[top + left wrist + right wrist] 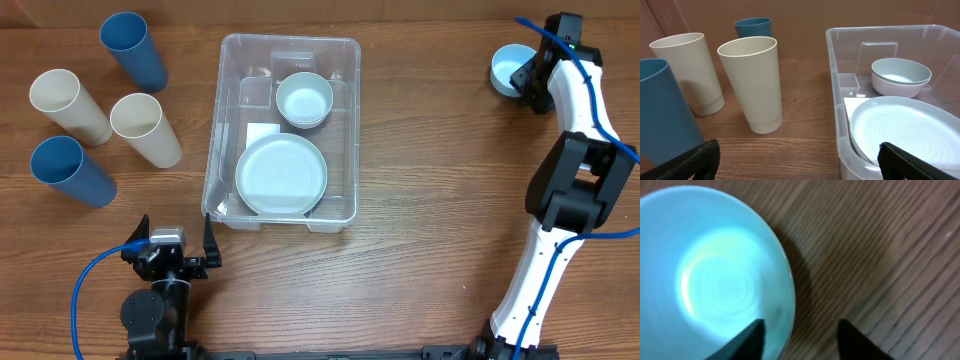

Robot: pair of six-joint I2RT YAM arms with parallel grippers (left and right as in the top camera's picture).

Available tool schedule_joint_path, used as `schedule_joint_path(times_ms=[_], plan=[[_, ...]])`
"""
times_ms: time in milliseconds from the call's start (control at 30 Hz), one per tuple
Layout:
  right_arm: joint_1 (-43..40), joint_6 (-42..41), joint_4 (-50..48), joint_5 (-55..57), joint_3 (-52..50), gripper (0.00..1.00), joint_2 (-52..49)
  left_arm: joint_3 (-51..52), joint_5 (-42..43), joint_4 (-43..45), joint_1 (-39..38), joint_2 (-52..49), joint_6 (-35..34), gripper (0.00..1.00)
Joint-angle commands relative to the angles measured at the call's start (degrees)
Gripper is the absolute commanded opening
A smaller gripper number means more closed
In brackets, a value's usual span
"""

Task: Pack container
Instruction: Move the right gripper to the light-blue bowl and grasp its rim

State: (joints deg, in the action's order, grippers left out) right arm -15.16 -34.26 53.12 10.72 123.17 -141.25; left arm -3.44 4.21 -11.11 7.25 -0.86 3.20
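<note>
Fingers point(751, 339) of the right gripper point(801, 322) are half open and closing, one on each side of the rim of a small light-blue round bowl point(715, 265) at the far right of the wooden table point(420, 150); contact cannot be confirmed. The left gripper point(177, 238) is released and holds nothing. The large clear rectangular plastic container point(290, 40) sits mid-table, its near-left corner just beyond the left gripper, well apart from the right gripper. Inside lie a pale round plate point(281, 175) and a pale bowl point(304, 98). To its left stand four upright plastic tumblers point(752, 85), two cream and two blue.
</note>
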Motion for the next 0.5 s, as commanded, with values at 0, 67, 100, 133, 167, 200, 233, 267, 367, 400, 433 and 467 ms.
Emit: schedule_joint_path(times_ms=[0, 67, 100, 133, 167, 200, 233, 267, 367, 400, 433, 467], plan=[[1.0, 0.2, -0.2, -0.5, -0.2, 0.38, -0.3, 0.2, -0.2, 0.0, 0.3, 0.6, 0.7, 1.0], [1.6, 0.2, -0.2, -0.5, -0.2, 0.28, -0.3, 0.2, -0.2, 0.0, 0.3, 0.6, 0.7, 1.0], [2.0, 0.2, -0.1, -0.5, -0.2, 0.23, -0.3, 0.2, -0.2, 0.0, 0.3, 0.6, 0.7, 1.0], [2.4, 0.2, 0.0, -0.5, -0.2, 0.19, -0.3, 0.2, -0.2, 0.0, 0.3, 0.6, 0.7, 1.0], [3.0, 0.2, 0.1, -0.5, -0.2, 0.14, -0.3, 0.2, -0.2, 0.0, 0.3, 0.6, 0.7, 1.0], [3.6, 0.2, 0.4, -0.5, -0.2, 0.1, -0.3, 0.2, -0.2, 0.0, 0.3, 0.6, 0.7, 1.0], [4.3, 0.2, 0.7, -0.5, -0.2, 0.06, -0.3, 0.2, -0.2, 0.0, 0.3, 0.6, 0.7, 1.0], [5.0, 0.2, 1.0, -0.5, -0.2, 0.04, -0.3, 0.2, -0.2, 0.0, 0.3, 0.6, 0.7, 1.0], [7.3, 0.2, 3.7, -0.5, -0.2, 0.04, -0.3, 0.2, -0.2, 0.0, 0.3, 0.6, 0.7, 1.0], [8.0, 0.2, 5.0, -0.5, -0.2, 0.04, -0.3, 0.2, -0.2, 0.0, 0.3, 0.6, 0.7, 1.0], [8.6, 0.1, 6.3, -0.5, 0.0, 0.04, -0.2, 0.2, -0.2, 0.0, 0.3, 0.6, 0.7, 1.0], [9.1, 0.2, 7.5, -0.8, 0.2, 0.04, 0.1, 0.2, -0.2, 0.0, 0.3, 0.6, 0.7, 1.0]])
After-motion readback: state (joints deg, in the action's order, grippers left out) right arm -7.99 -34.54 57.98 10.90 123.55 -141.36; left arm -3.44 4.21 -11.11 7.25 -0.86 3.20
